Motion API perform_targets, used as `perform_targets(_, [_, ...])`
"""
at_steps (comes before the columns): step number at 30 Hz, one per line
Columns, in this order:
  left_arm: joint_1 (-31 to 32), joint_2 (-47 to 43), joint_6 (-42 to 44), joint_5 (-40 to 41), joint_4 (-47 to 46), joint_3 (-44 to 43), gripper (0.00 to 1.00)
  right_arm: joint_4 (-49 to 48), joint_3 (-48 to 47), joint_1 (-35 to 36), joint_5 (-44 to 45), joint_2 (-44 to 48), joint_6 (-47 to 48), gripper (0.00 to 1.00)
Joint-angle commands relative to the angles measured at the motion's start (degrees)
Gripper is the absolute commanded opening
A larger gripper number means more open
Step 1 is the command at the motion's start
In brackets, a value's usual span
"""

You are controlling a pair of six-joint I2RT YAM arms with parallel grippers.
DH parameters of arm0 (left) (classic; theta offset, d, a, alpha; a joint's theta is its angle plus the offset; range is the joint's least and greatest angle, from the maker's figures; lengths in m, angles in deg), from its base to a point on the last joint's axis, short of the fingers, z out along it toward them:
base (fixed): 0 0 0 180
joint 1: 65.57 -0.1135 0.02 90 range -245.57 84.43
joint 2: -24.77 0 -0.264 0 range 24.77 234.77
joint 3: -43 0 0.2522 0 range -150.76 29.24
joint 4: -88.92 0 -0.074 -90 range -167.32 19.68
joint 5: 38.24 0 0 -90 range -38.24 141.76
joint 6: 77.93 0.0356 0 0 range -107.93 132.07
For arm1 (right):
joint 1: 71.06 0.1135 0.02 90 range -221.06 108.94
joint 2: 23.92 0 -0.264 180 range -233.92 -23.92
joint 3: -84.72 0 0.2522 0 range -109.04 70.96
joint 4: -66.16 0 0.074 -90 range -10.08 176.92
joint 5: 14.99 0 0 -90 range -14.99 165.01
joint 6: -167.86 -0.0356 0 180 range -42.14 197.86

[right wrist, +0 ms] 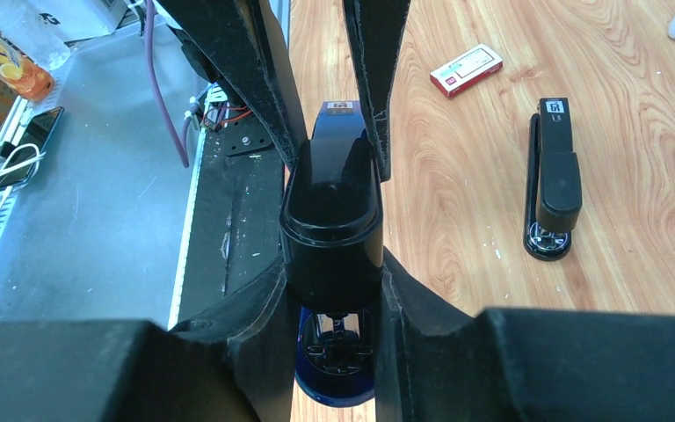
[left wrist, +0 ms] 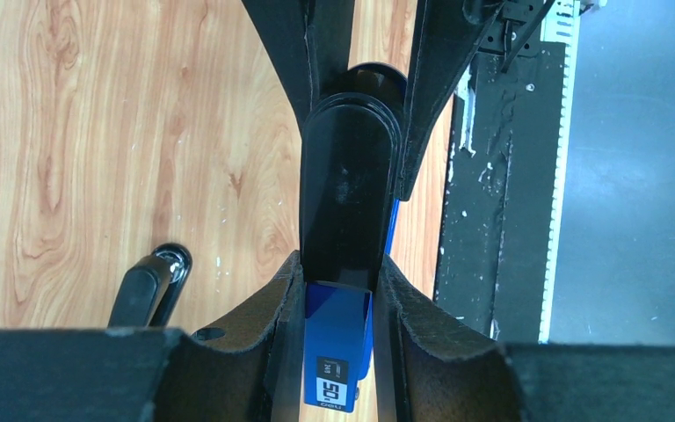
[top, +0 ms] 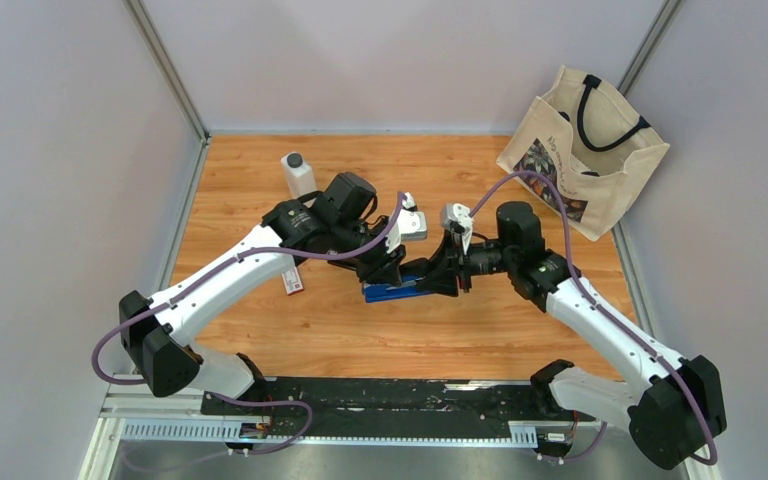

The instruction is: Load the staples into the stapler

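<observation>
A stapler [top: 392, 293] with a blue body and a black top is up in the air over mid-table, held at both ends. My left gripper [top: 392, 268] is shut on its blue rear end [left wrist: 338, 352], with the fingertips [left wrist: 292, 272] tight on its sides. My right gripper [top: 442, 278] is shut on the front end of the stapler [right wrist: 332, 202], and its fingers [right wrist: 268, 299] flank the black top. The staples box [top: 292, 282], white and red, lies flat on the table left of the stapler. It also shows in the right wrist view [right wrist: 466, 70]. It looks closed.
A second, all-black stapler [right wrist: 554, 180] lies on the wood; its end shows in the left wrist view [left wrist: 149, 290]. A white bottle [top: 298, 175] stands at the back left. A cloth bag [top: 585, 150] stands at the back right. A black strip [top: 390, 395] runs along the near edge.
</observation>
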Motion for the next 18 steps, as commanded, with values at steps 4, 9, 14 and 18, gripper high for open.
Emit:
perform_targets(4, [-0.5,-3.7,-3.1,-4.4,-4.2,-1.2,0.00,-2.1,-0.1,-1.4,-2.3,1.5,0.0,0.00])
perform_targets(9, [-0.9,-3.5,-3.4,-7.0,-4.2,-1.1,0.01,-1.1,-0.2,-1.5,-3.1,1.9,1.4,0.00])
perform_targets(14, [-0.9,-2.4,-3.3,-9.0,-3.7,-1.5,0.14,-0.2,-0.5,-1.7,-4.0,2.4,2.1,0.00])
perform_targets(18, [-0.9,-0.8,-3.0,-9.3,-2.9,-2.5,0.25,0.4,-0.5,-1.7,-4.5,2.6,2.9,0.00])
